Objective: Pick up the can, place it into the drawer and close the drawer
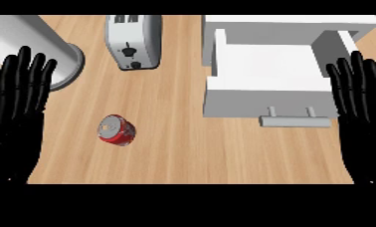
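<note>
At the far left edge the left hand (23, 96) rests with fingers straight and pointing up the view, spread a little, holding nothing; its dark forearm runs down to the lower edge. Just beside its fingertips, at the upper left, a white roll on a grey round base (51, 47) stands on the wooden worktop (183, 146), cut off by the view's top and left edges, and only its curved wall and base rim show. To the right of it, near the top, lies a silver toaster (134, 42) with two dark slots at its far end and a black knob and a black lever on the face turned toward the viewer; no brand or writing can be read on it. Lower down and a little left of the toaster, well apart from both hands, the red can (117, 130) sits on bare wood, tilted so that its silver lid faces up and to the left; its red side carries pale markings too small to read. Right of centre a white drawer (268, 79) stands pulled out of a white cabinet, open toward the viewer, its inside showing plain white, with a grey bar handle (295, 119) on two short posts at its front. The can is outside the drawer, well to its left. At the far right edge the right hand (354, 101) rests likewise, fingers straight and upward, holding nothing, partly overlapping the drawer's right side.
</note>
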You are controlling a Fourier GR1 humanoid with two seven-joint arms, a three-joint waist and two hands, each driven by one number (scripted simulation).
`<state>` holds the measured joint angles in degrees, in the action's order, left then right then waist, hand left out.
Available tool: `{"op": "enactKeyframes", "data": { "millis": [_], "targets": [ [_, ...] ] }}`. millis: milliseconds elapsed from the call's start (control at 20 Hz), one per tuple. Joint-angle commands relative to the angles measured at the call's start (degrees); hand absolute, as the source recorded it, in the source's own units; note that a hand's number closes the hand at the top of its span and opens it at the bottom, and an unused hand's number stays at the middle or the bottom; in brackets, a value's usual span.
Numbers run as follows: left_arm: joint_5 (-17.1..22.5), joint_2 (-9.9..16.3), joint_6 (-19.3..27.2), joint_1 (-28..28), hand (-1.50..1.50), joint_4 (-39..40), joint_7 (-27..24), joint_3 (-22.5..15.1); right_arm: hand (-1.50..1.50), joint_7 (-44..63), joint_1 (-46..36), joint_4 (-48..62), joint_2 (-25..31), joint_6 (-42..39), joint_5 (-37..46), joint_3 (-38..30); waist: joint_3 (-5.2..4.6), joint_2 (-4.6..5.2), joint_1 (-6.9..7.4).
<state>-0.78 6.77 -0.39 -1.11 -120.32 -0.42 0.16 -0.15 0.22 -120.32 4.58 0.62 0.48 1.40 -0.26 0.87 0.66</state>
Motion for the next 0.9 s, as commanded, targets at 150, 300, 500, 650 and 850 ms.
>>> {"op": "enactKeyframes", "data": {
  "millis": [150, 300, 500, 650, 850],
  "targets": [
    [9.7, 1.77, -13.05, 2.92, -1.5, -0.84, -5.3, -6.65, -1.5, 0.74, -2.77, -0.09, 1.69, -0.09, -0.98, -3.56, 0.19, -0.85, -0.75],
    [10.44, 6.54, -15.64, 6.91, -1.5, 2.68, 6.45, -8.03, -1.5, 9.4, 1.66, 3.61, 0.4, 2.15, 0.26, -2.62, 0.27, -0.36, -0.87],
    [14.71, 8.64, -17.62, 11.55, -1.5, -2.63, 10.96, -7.2, -1.5, 13.08, 6.21, -1.01, 0.02, 2.89, 1.14, -1.87, 0.24, -1.05, -0.61],
    [17.94, 10.21, -21.12, 15.89, -1.5, -3.42, 9.39, -4.19, -1.5, 11.01, 5.17, 2.36, 0.31, 1.62, 0.26, -2.83, 0.25, -0.92, -0.3],
    [21.1, 9.69, -19.91, 9.92, -1.5, -5.52, 17.21, -2.3, -1.5, 10.85, 7.76, 0.51, 2.75, -1.93, -4.41, -7.83, 0.27, -0.9, -0.77]
  ]
}}
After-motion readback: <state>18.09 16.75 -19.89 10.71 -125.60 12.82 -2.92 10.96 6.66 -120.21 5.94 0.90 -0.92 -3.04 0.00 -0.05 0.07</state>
